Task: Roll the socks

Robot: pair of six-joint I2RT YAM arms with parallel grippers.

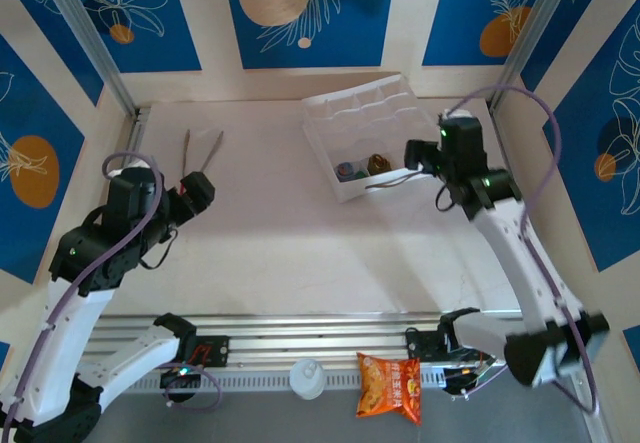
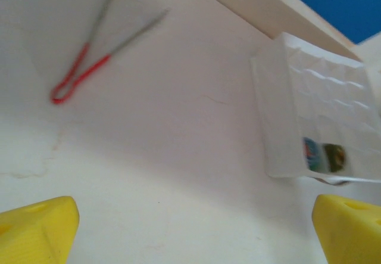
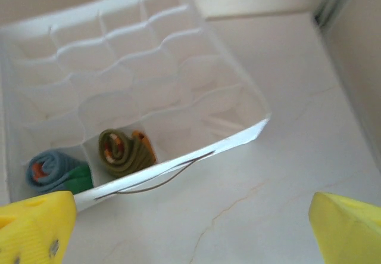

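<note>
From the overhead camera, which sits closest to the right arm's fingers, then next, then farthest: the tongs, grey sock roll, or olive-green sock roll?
1. Olive-green sock roll, in the tray's near row, beside the fingers.
2. Grey sock roll, one compartment further left.
3. Tongs, across the table on the left side.

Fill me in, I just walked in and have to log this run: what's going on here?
Two robot arms are rolling socks, and that looks done. The grey sock and the olive-green striped sock lie rolled up in neighbouring compartments along one edge of the white divided organizer. The right gripper hangs open just outside that edge, holding nothing. The left gripper is open too, over bare table near the red-handled tongs.
</note>
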